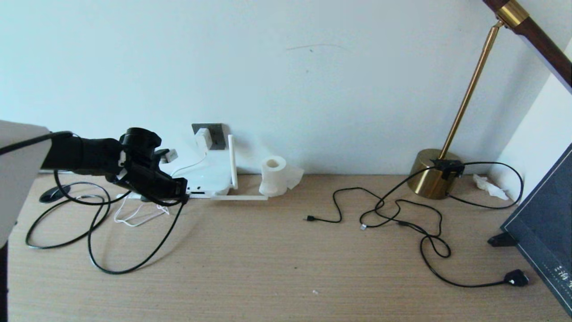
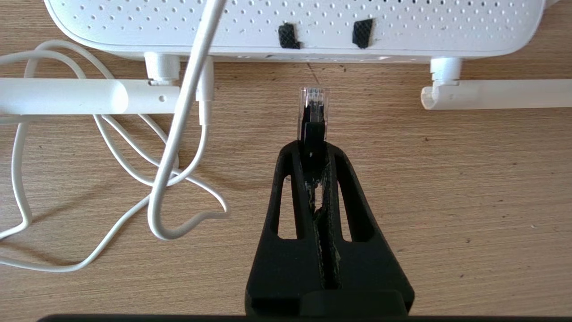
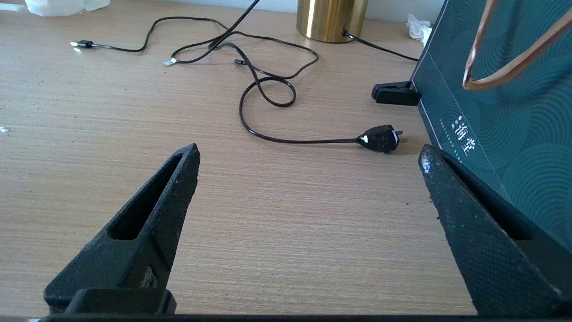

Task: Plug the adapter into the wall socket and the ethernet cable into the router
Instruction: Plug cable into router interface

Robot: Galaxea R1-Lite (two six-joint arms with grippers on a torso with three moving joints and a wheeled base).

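Observation:
My left gripper is shut on the ethernet cable's plug, whose clear tip sticks out past the fingertips. The plug points at the router's front edge, a short gap away, between two antennas lying flat. The black ethernet cable loops over the table in front of and below the arm. On the wall behind the router, the white adapter sits against the dark grey wall socket, and its thin white cord runs down past the router. My right gripper hovers open and empty over bare table at the right.
A toilet-paper roll stands right of the router. At the right are a brass lamp base, thin black USB cords and the lamp cord's bulky plug. A dark green board leans at the right edge.

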